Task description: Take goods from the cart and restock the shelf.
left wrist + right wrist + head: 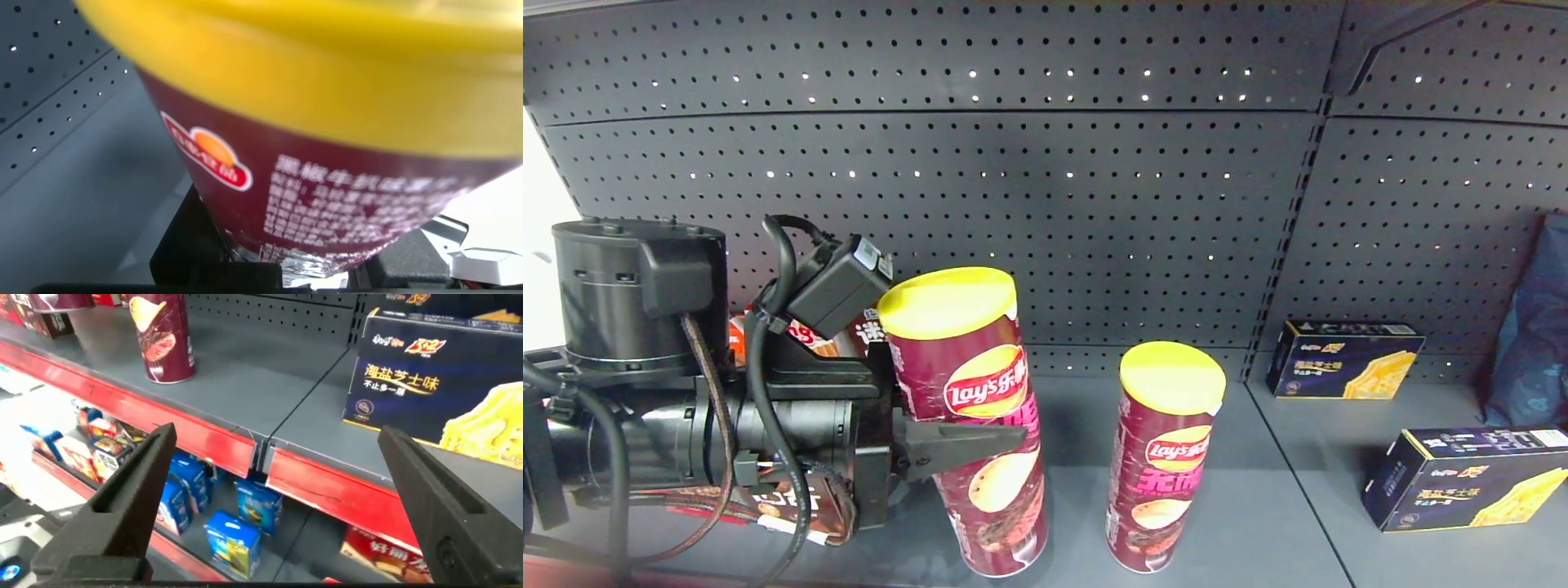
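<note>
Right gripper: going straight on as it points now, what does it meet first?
Likely the shelf's red front edge. The open right gripper sits about level with it, though depth is unclear.

My left arm lies level, its end effector [1001, 433] clamped from the side around the chip can [947, 306]. My right end effector [276, 434] holds its fingers wide apart.

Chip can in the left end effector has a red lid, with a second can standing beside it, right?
No: the head view shows the lid of the chip can in the left end effector is yellow, not red. The rest holds.
</note>
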Controlling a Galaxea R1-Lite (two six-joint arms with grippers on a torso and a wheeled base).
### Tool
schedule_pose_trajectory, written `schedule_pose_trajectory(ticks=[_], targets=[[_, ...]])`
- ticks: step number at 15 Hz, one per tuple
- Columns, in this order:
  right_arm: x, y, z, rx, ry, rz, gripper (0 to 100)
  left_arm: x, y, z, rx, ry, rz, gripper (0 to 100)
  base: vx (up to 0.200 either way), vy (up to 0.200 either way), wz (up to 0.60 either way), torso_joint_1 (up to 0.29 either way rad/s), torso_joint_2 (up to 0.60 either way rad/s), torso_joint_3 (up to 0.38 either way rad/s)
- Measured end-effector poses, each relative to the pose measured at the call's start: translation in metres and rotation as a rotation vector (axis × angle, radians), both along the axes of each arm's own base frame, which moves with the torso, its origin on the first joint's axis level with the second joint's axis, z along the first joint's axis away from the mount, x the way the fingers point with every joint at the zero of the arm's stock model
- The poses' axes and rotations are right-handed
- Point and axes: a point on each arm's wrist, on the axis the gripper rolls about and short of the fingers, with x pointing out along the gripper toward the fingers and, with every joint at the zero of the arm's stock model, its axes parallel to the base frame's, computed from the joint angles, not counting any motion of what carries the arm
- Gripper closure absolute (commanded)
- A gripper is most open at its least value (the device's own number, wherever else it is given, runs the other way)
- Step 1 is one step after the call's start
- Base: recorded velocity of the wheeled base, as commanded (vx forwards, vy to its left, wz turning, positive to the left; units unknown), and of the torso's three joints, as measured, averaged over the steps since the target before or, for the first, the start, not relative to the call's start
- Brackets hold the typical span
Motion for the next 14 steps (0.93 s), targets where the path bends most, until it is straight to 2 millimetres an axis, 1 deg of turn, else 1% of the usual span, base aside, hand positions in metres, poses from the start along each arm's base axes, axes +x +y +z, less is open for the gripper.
schedule_pose_trajectory(ticks=[8, 11, 14], targets=[[0.0, 0.0, -0.001, 0.001, 0.003, 0.0, 0, 0.003, -0.001, -0.001, 0.006, -0.009, 0.012, 100, 0.0, 0.0, 0.0, 0.0, 0.0, 0.0], [0.0, 0.0, -0.001, 0.001, 0.003, 0.0, 0, 0.015, 0.001, 0.004, 0.006, -0.081, 0.128, 100, 0.0, 0.0, 0.0, 0.0, 0.0, 0.0], [0.0, 0.0, -0.001, 0.001, 0.003, 0.0, 0, 0.033, -0.001, 0.01, 0.002, -0.113, 0.154, 100, 0.0, 0.0, 0.0, 0.0, 0.0, 0.0]])
